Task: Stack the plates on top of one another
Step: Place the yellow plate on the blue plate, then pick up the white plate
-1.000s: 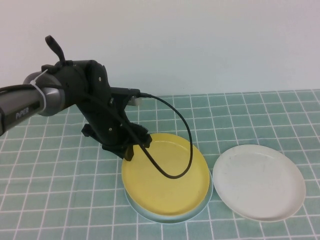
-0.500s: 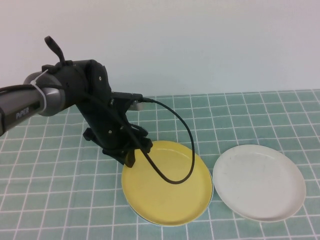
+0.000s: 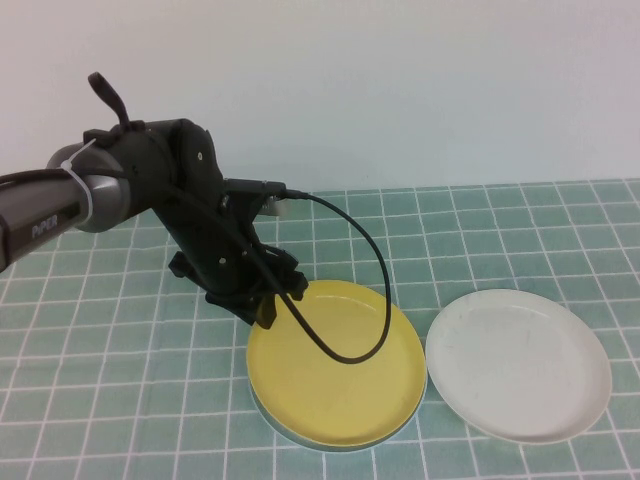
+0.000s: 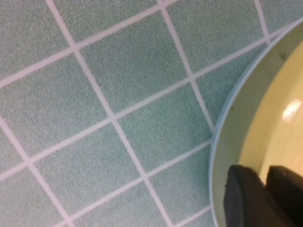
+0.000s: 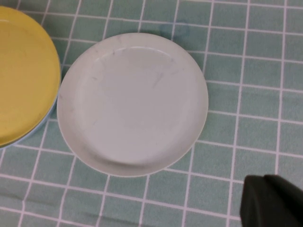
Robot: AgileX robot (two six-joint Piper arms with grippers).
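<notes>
The yellow plate (image 3: 335, 370) lies on the light blue plate (image 3: 300, 438), whose rim shows only as a thin edge under its front. My left gripper (image 3: 265, 312) is at the yellow plate's back-left rim and is opening. In the left wrist view its dark fingers (image 4: 241, 194) are at the yellow plate (image 4: 284, 127) just inside the blue rim (image 4: 213, 146). The white plate (image 3: 518, 362) lies alone to the right, apart from the stack. My right gripper (image 5: 272, 201) is shut and empty, hanging above the table beside the white plate (image 5: 132, 101); it is out of the high view.
A green tiled mat (image 3: 120, 400) covers the table, with a white wall behind it. A black cable (image 3: 370, 300) loops from the left wrist over the yellow plate.
The yellow plate has come down and settled flatter on the blue plate. My left gripper has hardly moved. The white plate has not moved.
</notes>
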